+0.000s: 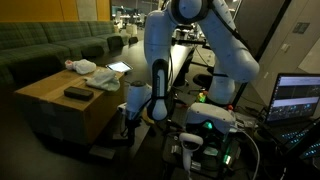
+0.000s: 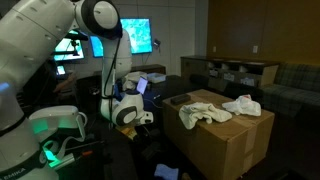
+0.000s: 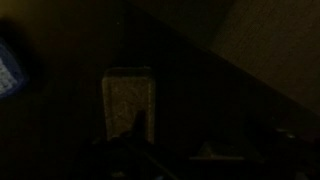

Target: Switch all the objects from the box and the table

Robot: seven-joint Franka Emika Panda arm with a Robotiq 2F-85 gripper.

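The gripper (image 1: 128,120) is seen low beside the box (image 1: 55,112), jaws spread and empty, while white rags (image 1: 82,68) and a dark block (image 1: 77,92) are shown lying on its top.

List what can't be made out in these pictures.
- Wrist view: nearly black. The pale rectangle cannot be identified, and the blue thing is cut off by the left edge.
- In an exterior view: the dark block on the box is too small to identify.
- In an exterior view: the rags hide whatever lies under them.
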